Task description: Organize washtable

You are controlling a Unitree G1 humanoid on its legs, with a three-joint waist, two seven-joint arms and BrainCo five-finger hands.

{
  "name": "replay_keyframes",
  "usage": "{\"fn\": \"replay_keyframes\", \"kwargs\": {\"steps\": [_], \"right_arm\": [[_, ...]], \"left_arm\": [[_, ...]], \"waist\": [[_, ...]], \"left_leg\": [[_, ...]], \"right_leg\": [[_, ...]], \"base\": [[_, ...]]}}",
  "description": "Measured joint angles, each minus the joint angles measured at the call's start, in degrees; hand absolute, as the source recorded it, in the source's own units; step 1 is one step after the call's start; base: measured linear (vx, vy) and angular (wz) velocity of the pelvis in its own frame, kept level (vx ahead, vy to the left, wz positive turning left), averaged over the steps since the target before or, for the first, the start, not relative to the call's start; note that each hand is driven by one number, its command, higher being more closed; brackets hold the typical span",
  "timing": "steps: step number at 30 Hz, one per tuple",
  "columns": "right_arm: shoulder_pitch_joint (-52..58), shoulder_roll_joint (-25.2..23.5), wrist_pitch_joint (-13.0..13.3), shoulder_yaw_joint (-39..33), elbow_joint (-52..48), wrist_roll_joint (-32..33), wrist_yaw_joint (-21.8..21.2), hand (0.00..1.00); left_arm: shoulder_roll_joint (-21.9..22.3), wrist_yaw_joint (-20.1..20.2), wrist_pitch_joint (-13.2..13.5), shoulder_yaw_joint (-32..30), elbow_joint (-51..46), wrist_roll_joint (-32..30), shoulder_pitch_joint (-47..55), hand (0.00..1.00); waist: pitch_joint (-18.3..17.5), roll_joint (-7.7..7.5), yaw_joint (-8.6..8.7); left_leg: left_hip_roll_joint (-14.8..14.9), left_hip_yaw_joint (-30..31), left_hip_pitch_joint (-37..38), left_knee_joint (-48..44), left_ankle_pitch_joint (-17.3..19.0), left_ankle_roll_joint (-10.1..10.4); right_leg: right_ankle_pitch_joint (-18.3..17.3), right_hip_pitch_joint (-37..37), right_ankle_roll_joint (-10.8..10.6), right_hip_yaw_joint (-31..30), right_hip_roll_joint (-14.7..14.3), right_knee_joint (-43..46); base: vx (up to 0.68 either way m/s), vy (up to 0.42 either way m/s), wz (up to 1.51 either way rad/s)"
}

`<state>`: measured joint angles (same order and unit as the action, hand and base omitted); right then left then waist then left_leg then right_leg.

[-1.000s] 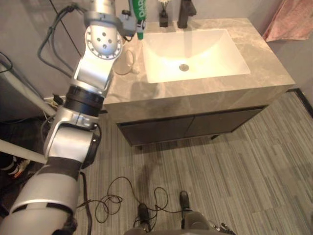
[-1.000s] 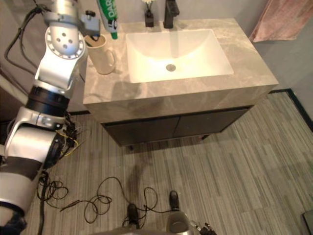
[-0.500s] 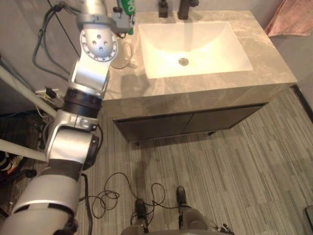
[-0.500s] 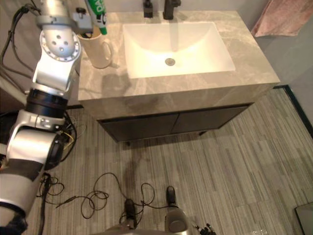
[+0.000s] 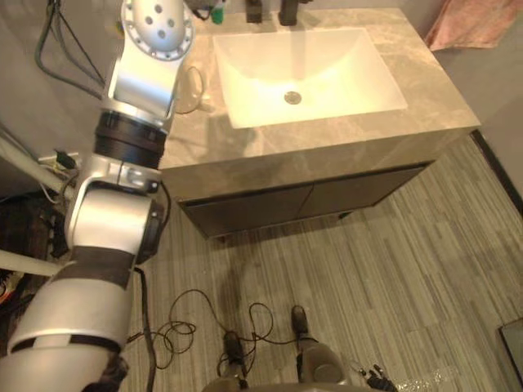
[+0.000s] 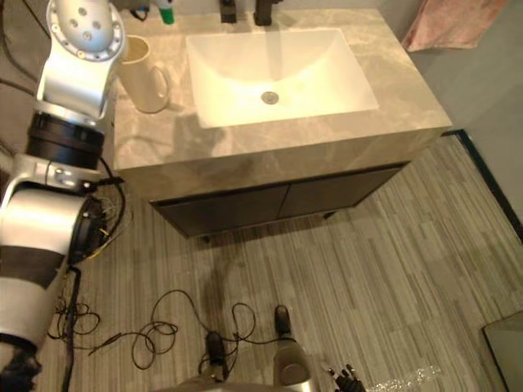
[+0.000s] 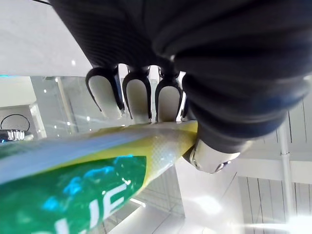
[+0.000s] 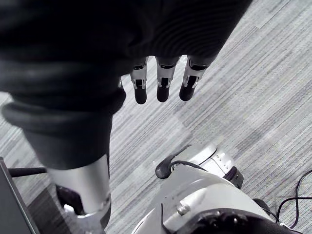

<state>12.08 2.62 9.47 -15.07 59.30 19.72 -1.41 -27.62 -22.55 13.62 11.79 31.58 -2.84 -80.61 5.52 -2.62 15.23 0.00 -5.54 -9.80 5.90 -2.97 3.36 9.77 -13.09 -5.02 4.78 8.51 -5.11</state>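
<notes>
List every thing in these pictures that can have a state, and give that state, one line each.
toothpaste tube: held in the left robot hand
left robot hand: shut on the toothpaste tube
right robot hand: open, fingers straight, over the floor
mug: upright on the counter, left of the sink
sink: empty
tap: no water running
cabinet doors: shut

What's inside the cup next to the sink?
In the cup, only a slice of cream inner wall shows. The robot's left arm covers the rest of its mouth, hiding any contents.
</notes>
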Motion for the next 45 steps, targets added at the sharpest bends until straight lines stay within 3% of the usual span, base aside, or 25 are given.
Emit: {"fn": "replay_keyframes", "kwargs": {"steps": [12,43,45], "right_arm": [[0.0,2.1,-1.0,-0.7,-0.1,0.5,0.0,0.00],[0.0,3.7,-1.0,-0.8,-2.3,2.3,0.2,0.00],[0.0,3.7,-1.0,-0.7,-2.3,2.3,0.2,0.00]], "left_arm": [[-0.2,-0.8,-0.9,0.0,0.0,-0.1,0.1,1.00],[-3.6,-5.8,-1.8,-0.4,-4.3,0.3,1.0,1.00],[-3.8,-6.7,-1.8,-1.6,-4.6,1.2,1.0,1.00]], "waist": [[-0.1,0.08,0.12],[0.0,0.00,-0.29],[0.0,-0.33,-0.29]], "left_leg": [[1.5,0.6,-1.0,0.0,-0.1,-0.1],[2.9,0.7,-2.7,0.0,-0.3,0.2],[2.6,0.4,-2.7,0.0,-0.7,0.8]], "right_leg": [[2.0,-1.2,0.0,-0.1,-1.7,-0.2],[2.0,-3.4,0.0,-3.3,-3.5,-0.4],[0.8,-3.4,-0.8,-3.4,-3.2,-0.4]], "base": [[0.00,0.006,-0.03],[0.02,0.022,-0.02],[0.04,0.037,0.00]]}}
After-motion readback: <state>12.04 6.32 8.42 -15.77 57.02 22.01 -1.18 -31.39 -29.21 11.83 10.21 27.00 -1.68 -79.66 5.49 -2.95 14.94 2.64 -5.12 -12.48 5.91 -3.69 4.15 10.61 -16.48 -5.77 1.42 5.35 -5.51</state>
